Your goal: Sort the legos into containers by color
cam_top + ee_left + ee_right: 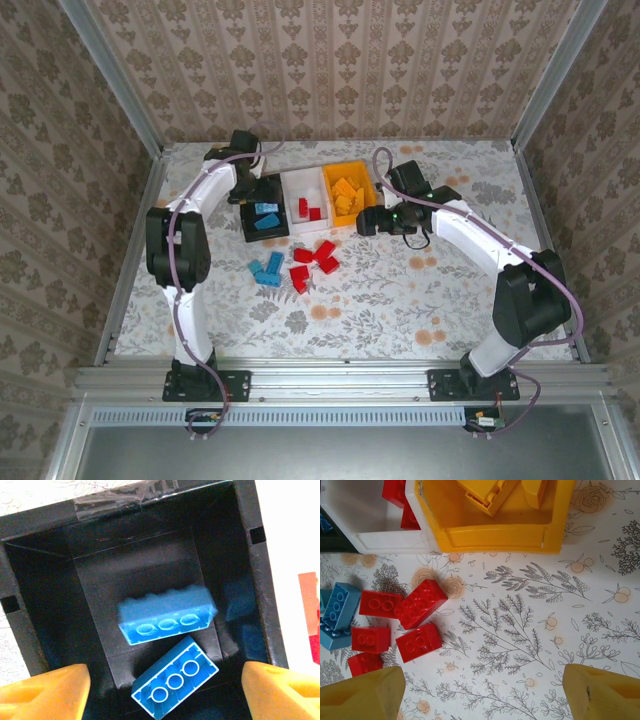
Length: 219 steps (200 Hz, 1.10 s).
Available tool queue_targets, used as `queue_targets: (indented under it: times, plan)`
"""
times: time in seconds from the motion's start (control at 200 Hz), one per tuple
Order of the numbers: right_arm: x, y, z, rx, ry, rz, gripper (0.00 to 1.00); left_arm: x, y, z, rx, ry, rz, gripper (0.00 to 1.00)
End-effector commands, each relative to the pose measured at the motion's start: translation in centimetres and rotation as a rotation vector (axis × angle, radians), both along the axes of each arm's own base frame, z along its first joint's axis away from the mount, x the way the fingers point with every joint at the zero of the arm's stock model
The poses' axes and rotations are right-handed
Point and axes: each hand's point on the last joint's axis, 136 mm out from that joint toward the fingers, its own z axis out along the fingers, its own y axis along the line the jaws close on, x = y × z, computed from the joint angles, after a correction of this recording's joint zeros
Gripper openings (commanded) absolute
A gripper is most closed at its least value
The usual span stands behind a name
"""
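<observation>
Both grippers are seen released over a lego sorting scene.
The left gripper (162, 682) is held above the black bin (45, 535), its fingers spread wide with nothing between them; two blue bricks (167, 615) are seen lying loose and close together on the bin's floor. The right gripper (482, 680) is likewise opened and empty, over the floral table (530, 630) just in front of the yellow bin (495, 535), where yellow bricks (485, 492) are held. In the white bin (375, 525), sorted red bricks (395, 490) are seen. Five loose red bricks (420, 602) and some loose blue bricks (337, 607) are left on the table near the bins.

Loose red legos (420, 603) (blue legos (339, 607) just left) near orange bin (495, 537)
</observation>
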Motion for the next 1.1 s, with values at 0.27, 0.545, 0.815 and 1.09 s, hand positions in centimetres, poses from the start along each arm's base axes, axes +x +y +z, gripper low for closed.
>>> queue_targets:
  times: [0.27, 0.545, 0.815, 1.09]
  plan:
    - [0.2, 0.5, 1.0, 0.032, 0.007, -0.002, 0.85, -3.1, 1.0, 6.8, -0.060, -0.099, 0.002, 0.91]
    - [0.3, 0.5, 0.8, 0.035, 0.012, -0.001, 0.89, -8.8, 1.3, 9.5, -0.148, -0.157, 0.019, 1.00]
    - [0.3, 0.9, 0.4, 0.052, 0.026, 0.005, 0.90, -16.1, 0.6, 6.9, -0.108, -0.096, -0.037, 1.00]
    - [0.2, 1.1, 0.1, 0.065, 0.038, 0.005, 0.90, -19.9, -0.8, 0.5, -0.140, 0.018, -0.011, 1.00]
